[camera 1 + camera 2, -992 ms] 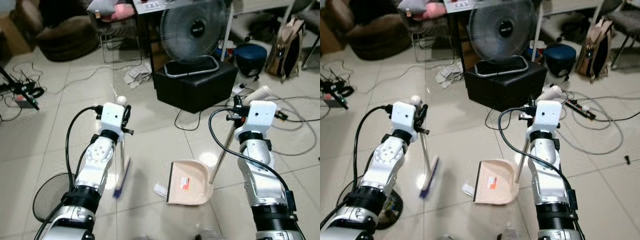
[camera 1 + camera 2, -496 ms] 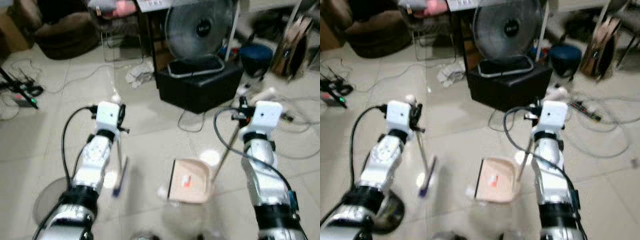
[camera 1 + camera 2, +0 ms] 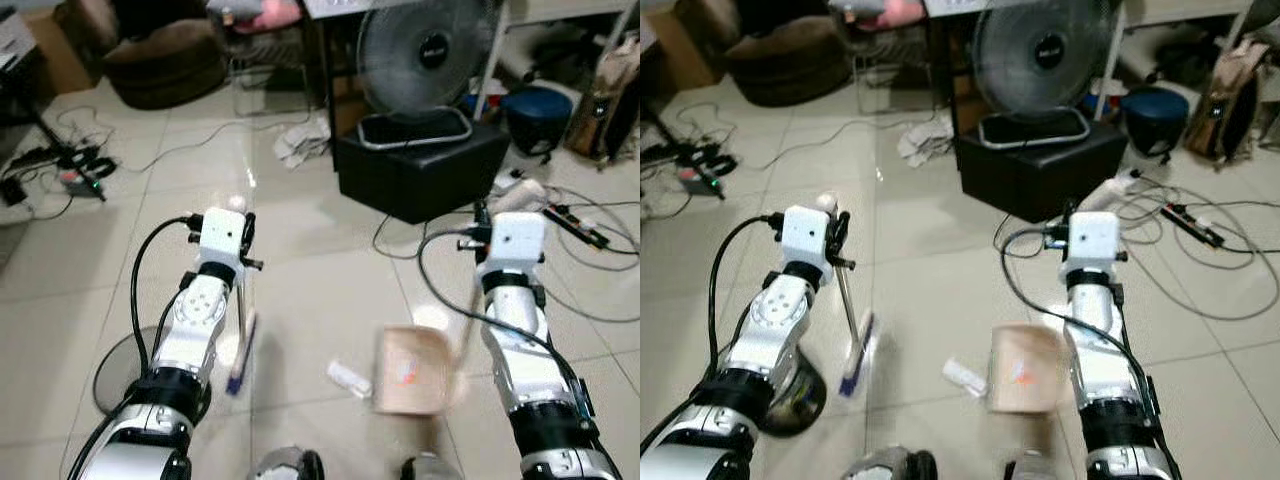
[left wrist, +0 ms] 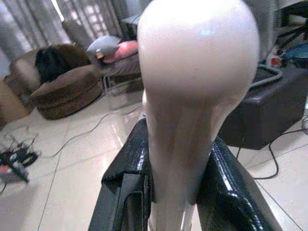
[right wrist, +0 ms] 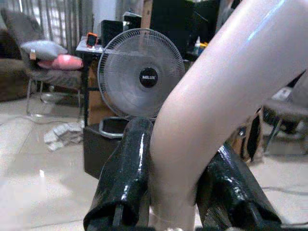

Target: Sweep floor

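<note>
My left gripper (image 4: 173,173) is shut on the pale handle of a small broom (image 3: 240,340), whose blue-edged brush head rests on the tiled floor ahead of my left side. My right gripper (image 5: 175,178) is shut on the pale handle (image 5: 211,86) of a beige dustpan (image 3: 412,372), which sits blurred on the floor to the right. A small white piece of litter (image 3: 348,378) lies on the tiles between the broom head and the dustpan's mouth, apart from both.
A black box (image 3: 420,170) carrying a standing fan (image 3: 425,55) stands ahead right. Cables and a power strip (image 3: 572,225) trail across the floor on the right. Crumpled paper (image 3: 300,145) lies near the box, and a round dark base (image 3: 125,372) sits by my left arm.
The camera has shifted, so the scene sits differently. The dustpan has slid right, away from the white litter, and is now blurred. The broom head stays about where it was.
</note>
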`<state>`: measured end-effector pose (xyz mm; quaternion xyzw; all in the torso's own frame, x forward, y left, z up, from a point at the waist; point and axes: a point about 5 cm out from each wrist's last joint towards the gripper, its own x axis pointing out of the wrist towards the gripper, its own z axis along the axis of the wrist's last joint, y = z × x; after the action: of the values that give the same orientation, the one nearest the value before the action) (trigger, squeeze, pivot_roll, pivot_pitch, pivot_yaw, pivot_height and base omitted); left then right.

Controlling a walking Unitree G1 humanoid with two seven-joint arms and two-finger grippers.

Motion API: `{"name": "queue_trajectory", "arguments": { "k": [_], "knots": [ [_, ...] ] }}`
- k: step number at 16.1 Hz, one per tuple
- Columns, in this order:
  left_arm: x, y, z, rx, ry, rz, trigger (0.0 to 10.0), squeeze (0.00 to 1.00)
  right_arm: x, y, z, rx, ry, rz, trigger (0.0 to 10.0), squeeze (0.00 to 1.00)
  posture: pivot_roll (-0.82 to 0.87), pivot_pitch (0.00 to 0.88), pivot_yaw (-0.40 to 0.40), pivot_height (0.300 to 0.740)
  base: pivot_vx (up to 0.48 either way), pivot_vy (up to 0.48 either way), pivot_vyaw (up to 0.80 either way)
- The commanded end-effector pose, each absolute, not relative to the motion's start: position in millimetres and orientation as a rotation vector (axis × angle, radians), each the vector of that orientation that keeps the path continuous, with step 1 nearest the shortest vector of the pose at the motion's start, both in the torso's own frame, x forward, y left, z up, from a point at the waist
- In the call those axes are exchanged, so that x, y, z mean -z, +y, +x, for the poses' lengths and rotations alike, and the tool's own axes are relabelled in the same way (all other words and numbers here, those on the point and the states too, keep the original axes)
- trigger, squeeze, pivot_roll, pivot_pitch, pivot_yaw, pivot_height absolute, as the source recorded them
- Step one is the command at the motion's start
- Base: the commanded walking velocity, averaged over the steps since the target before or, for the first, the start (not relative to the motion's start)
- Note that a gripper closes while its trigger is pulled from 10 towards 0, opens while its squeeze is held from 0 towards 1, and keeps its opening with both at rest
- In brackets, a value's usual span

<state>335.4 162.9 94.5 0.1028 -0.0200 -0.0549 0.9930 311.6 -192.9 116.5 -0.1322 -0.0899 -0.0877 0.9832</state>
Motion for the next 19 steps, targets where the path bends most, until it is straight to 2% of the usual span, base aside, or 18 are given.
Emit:
{"name": "queue_trajectory", "arguments": {
  "k": [1,8,12,17,19],
  "knots": [
    [-105.6,165.1,340.1,0.113,-0.097,0.218,10.0,0.00,-119.2,-191.5,314.6,0.181,-0.207,-0.316,10.0,0.00,0.03,0.149,0.139,0.740,0.000,0.000,0.00],
    [-99.1,140.0,342.0,0.222,-0.078,0.240,10.0,0.00,-100.8,-204.0,321.5,0.273,-0.173,-0.391,10.0,0.00,0.08,0.224,0.147,0.740,0.000,0.000,0.00],
    [-96.1,137.3,336.8,0.236,-0.092,0.239,10.0,0.00,-97.0,-207.4,316.9,0.313,-0.199,-0.408,10.0,0.00,0.10,0.247,0.163,0.740,0.000,0.000,0.00],
    [-96.8,131.2,334.6,0.237,-0.114,0.208,10.0,0.00,-116.8,-191.1,322.3,0.252,-0.378,-0.420,10.0,0.00,0.09,0.225,0.150,0.740,0.000,0.000,0.00],
    [-96.1,129.3,333.8,0.238,-0.111,0.198,10.0,0.00,-119.1,-184.9,328.0,0.216,-0.384,-0.420,10.0,0.00,0.10,0.218,0.148,0.740,0.000,0.000,0.00]
  ]
}}
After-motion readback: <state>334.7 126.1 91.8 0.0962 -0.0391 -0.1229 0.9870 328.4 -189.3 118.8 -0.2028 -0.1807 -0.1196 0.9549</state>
